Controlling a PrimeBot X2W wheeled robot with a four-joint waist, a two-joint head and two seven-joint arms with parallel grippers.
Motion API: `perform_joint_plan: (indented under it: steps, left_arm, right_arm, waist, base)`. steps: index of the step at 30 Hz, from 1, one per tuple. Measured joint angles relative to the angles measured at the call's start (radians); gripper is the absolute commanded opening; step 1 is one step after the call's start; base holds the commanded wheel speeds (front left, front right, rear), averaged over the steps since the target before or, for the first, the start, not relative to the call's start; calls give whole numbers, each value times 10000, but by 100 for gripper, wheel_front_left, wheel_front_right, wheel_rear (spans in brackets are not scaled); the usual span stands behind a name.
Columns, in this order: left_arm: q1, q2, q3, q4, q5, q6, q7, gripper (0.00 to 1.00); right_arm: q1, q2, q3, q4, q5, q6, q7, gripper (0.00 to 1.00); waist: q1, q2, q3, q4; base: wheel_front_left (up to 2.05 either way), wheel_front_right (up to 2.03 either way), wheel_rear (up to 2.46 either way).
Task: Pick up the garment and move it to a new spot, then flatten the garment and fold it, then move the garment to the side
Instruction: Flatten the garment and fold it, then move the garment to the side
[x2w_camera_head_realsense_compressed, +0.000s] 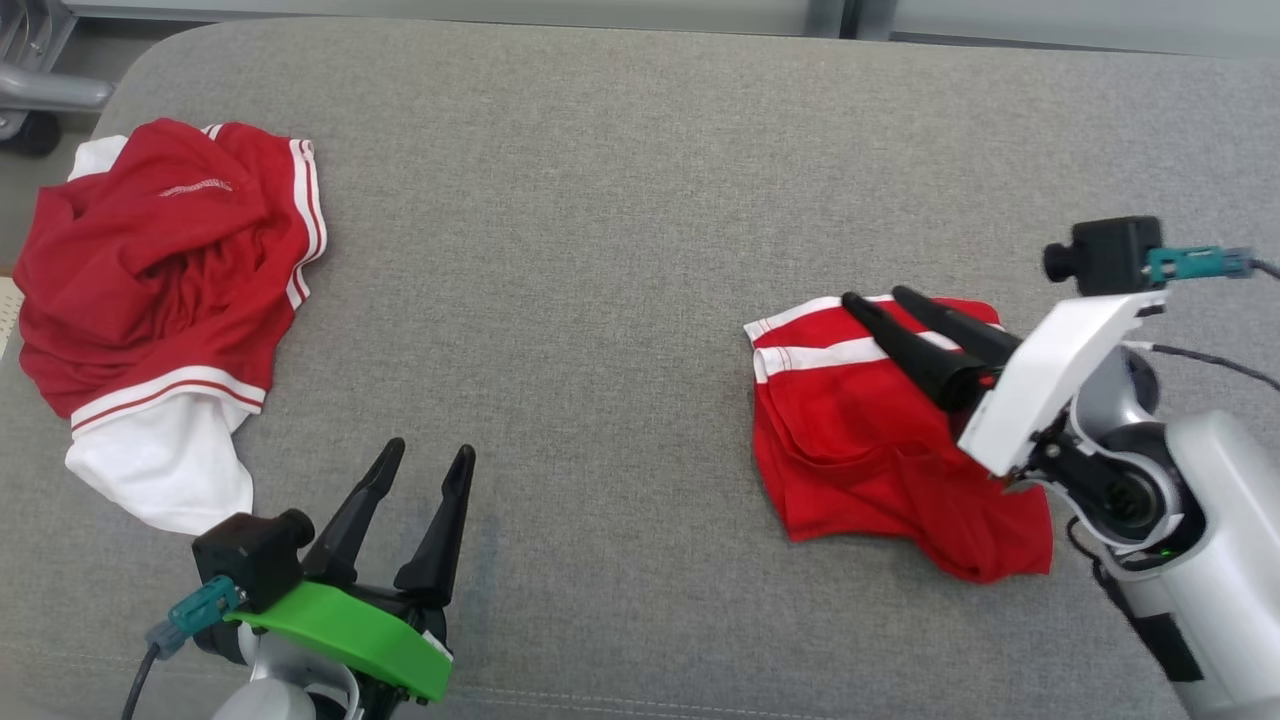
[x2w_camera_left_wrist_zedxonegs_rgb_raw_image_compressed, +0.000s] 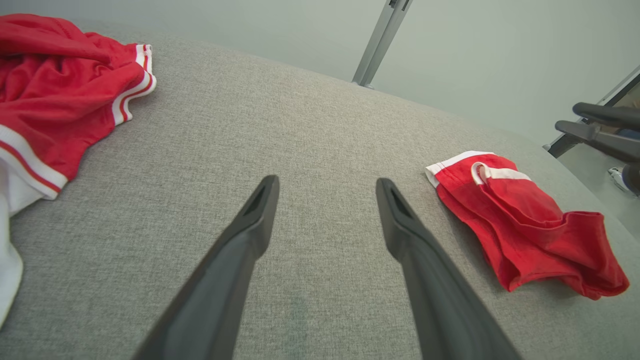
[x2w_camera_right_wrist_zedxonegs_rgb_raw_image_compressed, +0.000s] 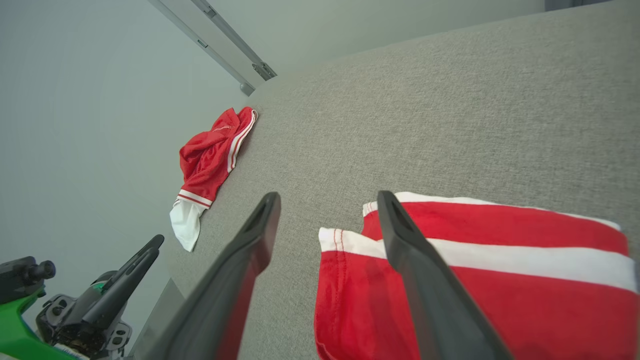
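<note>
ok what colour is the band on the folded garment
White band on the red folded garment; clearest in the right wrist view.

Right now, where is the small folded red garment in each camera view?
Head view: folded garment right of centre, beneath the right gripper.
Left wrist view: folded garment at mid right.
Right wrist view: folded garment at lower right.
Shared landmark: crumpled red-and-white garment.

2 red garments: crumpled garment upper L, folded garment mid R; 2 grippers: left gripper, right gripper.
</note>
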Motion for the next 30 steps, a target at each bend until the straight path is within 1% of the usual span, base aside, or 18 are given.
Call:
perform_joint_plan:
  steps: [3, 6, 8, 11, 13, 19, 23, 30]
  left_arm:
    - [3, 0, 50, 0, 0, 6, -4, 100]
    - [8, 2, 140, -12, 0, 8, -31, 100]
    - [9, -2, 125, -33, 0, 8, -31, 100]
    - [9, -36, 36, -82, 0, 8, -31, 100]
    - [7, -42, 21, -205, 0, 8, -31, 100]
    - [4, -40, -2, -207, 0, 8, -29, 100]
    - [-2, -42, -6, -199, 0, 8, -29, 100]
    - [-119, -69, -27, -192, 2, 4, -29, 100]
  right_arm:
    - [-25, -385, -502, -174, 2, -58, -167, 100]
    - [46, -844, -955, -52, 2, -232, -222, 100]
    - [292, -1106, -1212, 142, 38, -303, -222, 100]
    - [988, -1383, -1375, 558, 113, -311, -219, 100]
    - [1453, -1267, -1440, 757, 433, -307, -219, 100]
    - [1690, -1221, -1547, 1133, 683, -290, -299, 100]
    - [1689, -1181, -1450, 1363, 757, -115, -295, 100]
    - [1641, -1160, -1131, 1770, 731, 17, -107, 100]
  waist:
    - [0, 0, -26, -68]
    - [0, 0, -47, -184]
    - [0, 0, -50, -264]
    - [0, 0, -30, -322]
    - [0, 0, 56, -335]
    - [0, 0, 220, -328]
    - [0, 0, 270, -282]
    - [0, 0, 303, -166]
  base:
    - [0, 0, 0]
    - [0, 0, 0]
    - [0, 0, 0]
    - [0, 0, 0]
    - [0, 0, 0]
    - [0, 0, 0]
    - [0, 0, 0]
    - [0, 0, 0]
